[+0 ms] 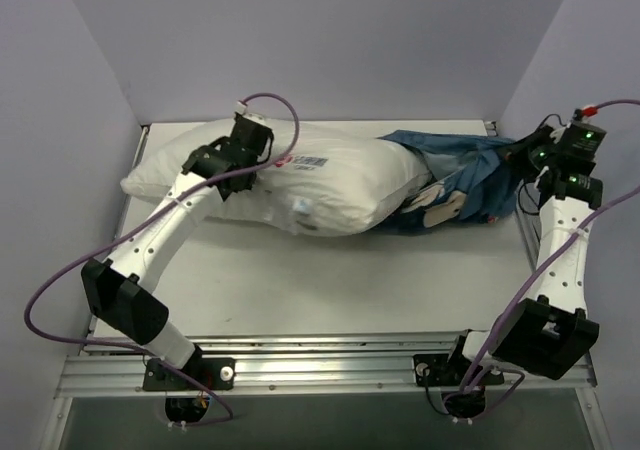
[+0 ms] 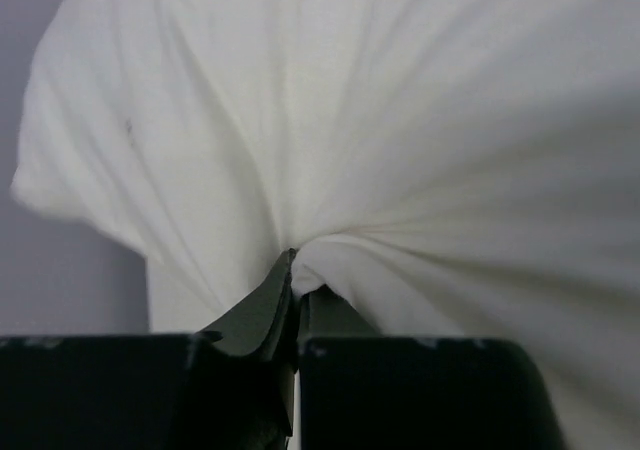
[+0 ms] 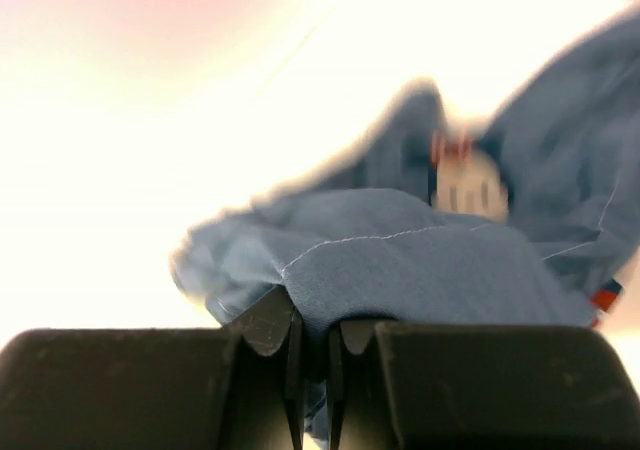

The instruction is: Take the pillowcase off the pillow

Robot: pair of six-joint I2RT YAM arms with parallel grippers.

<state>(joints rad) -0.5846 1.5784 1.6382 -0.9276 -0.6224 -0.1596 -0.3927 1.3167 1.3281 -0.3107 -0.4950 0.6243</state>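
The white pillow [image 1: 300,185] lies across the back of the table, bare, with dark lettering and a small red mark on top. Its right end is out of the dark-blue pillowcase [image 1: 465,175], bunched at the back right. My left gripper [image 1: 228,160] is shut on a pinch of the pillow's white fabric [image 2: 400,170], which puckers at the fingertips [image 2: 280,280]. My right gripper [image 1: 522,160] is shut on a fold of the blue pillowcase [image 3: 420,260], with a stitched seam and a cartoon face behind.
Lavender walls close in the table at the back and both sides. The white table surface [image 1: 330,280] lies in front of the pillow. A metal rail [image 1: 320,365] with the arm bases runs along the near edge. Cables loop from both arms.
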